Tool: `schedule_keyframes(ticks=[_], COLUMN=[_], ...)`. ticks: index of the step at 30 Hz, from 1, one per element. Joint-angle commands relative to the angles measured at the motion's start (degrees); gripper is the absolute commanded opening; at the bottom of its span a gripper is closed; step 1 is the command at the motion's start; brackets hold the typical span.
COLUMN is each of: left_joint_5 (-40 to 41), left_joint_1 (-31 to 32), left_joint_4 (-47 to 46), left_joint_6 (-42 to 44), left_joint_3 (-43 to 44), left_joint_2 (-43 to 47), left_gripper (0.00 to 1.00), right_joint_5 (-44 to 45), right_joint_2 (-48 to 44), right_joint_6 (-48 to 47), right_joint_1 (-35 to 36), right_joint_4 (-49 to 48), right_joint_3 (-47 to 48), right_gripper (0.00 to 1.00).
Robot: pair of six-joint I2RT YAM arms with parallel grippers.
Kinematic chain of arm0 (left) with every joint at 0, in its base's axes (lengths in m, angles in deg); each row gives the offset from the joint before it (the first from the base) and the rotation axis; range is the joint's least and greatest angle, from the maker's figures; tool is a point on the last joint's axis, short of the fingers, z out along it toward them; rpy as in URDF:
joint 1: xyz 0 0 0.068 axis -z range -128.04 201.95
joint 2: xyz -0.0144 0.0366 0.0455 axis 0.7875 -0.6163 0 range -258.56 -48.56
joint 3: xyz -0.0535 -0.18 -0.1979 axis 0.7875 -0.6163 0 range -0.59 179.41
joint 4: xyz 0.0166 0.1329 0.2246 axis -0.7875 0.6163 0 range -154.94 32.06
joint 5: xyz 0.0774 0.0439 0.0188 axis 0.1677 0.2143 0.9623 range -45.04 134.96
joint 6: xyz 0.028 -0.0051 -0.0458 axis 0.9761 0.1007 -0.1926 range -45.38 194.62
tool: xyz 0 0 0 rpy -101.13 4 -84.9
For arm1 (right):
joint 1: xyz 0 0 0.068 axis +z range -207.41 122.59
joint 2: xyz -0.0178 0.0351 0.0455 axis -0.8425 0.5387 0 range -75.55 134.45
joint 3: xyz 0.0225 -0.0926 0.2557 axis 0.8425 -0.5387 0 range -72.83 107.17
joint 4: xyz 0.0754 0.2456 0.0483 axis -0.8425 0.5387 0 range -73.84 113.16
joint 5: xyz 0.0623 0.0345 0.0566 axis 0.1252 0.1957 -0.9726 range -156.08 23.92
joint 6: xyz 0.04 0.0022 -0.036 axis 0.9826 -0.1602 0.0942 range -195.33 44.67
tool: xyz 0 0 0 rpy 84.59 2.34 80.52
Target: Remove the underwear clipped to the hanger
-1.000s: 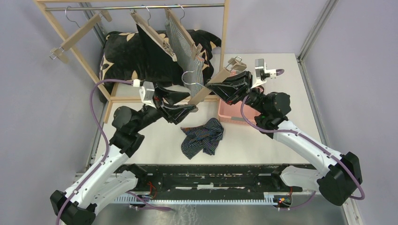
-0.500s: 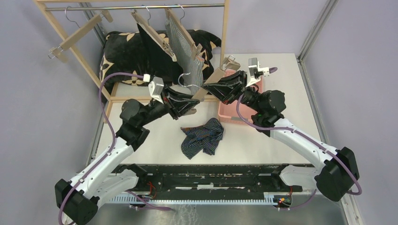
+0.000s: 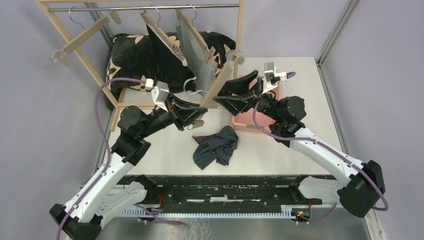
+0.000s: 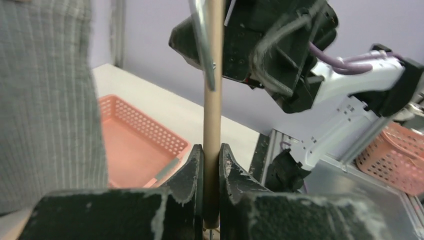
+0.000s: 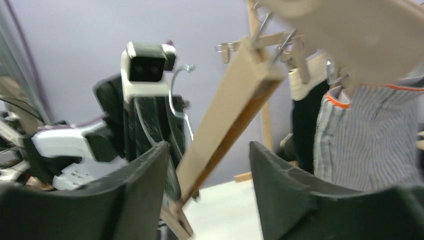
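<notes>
On the white surface (image 3: 165,150) the navy underwear (image 3: 216,146) is laid free; the black underwear (image 3: 165,60) and pinstriped underwear (image 3: 197,52) are left clipped. The bare hanger (image 3: 220,80) is clamped in the left gripper (image 4: 211,170), with the right gripper (image 5: 207,170) open beside it.

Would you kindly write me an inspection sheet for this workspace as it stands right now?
Surface: white table; navy striped shorts lie crumpled on it.
Job's things: black shorts and pinstriped shorts clipped to hangers on the rail; bare wooden hanger off the rail, between the arms.
Clutter: pink basket; flowered black cushion; spare hanger on the rail.
Grippers: left gripper shut on the bare wooden hanger; right gripper open, jaws beside it.
Cables: purple cable loops beside each arm.
Surroundings: grey walls; another pink basket beyond the table.
</notes>
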Motion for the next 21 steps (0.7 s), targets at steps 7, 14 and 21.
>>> schedule_keyframes(ticks=[7,14,21], left_joint_5=[35.4,56.1,70.5], left_joint_1=[-0.5,-0.5,-0.5], left_joint_4=[46.4,69.1,85.1], left_joint_6=[7.0,7.3,7.8], left_joint_3=[24.2,37.0,43.3], left_joint_2=[7.4,7.5,5.2], left_gripper=[0.03,0.03,0.03], right_joint_5=[12.2,27.0,35.9], right_joint_2=[-9.0,-12.3,-1.9], right_joint_6=[-18.2,-21.4,-26.1], right_joint_1=[0.1,2.9,13.5], right_joint_4=[32.1,49.0,55.4], right_joint_3=[-0.4,-8.6,-9.5], right_gripper=[1.00,1.00,1.00])
